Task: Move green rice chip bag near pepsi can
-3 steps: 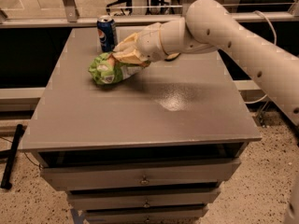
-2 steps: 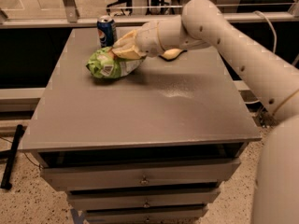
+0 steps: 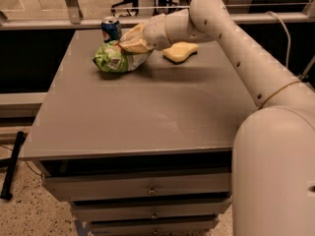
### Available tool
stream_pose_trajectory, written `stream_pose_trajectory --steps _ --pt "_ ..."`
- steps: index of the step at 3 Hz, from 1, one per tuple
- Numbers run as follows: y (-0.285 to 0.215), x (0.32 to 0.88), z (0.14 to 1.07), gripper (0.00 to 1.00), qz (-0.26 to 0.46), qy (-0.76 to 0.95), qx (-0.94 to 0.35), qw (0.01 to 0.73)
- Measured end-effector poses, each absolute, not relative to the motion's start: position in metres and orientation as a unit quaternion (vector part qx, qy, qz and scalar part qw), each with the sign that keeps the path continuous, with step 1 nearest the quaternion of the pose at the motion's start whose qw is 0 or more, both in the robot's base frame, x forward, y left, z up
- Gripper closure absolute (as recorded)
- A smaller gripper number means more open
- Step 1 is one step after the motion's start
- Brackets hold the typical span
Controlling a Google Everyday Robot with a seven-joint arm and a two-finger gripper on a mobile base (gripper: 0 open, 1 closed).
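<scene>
The green rice chip bag (image 3: 114,59) lies at the far left of the table (image 3: 147,112), just beside the pepsi can (image 3: 111,28), which stands upright behind it near the far edge. The hand (image 3: 132,41) sits on the bag's upper right end, clamped on the crumpled film there. Gripping one end lets the arm bring the bag toward the can without touching the can itself. Placement looks nearly complete, and release is judged the next step. A yellow sponge (image 3: 180,51) lies to the right, apart from the bag. Count: one bag, one can, one sponge, one hand.
</scene>
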State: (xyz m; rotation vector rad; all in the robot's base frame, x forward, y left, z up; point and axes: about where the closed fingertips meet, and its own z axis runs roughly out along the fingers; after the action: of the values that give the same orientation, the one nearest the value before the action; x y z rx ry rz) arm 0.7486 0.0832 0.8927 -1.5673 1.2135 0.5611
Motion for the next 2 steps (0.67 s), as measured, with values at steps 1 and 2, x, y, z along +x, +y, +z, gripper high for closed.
stream_pose_trajectory --steps 1,2 --pt "0.0801 0.7589 0.8954 1.0 0.239 0.499 -0.652 0.519" --pt "0.0754 0.7598 0.8935 0.84 0.255 0.495 -0.649 0.518"
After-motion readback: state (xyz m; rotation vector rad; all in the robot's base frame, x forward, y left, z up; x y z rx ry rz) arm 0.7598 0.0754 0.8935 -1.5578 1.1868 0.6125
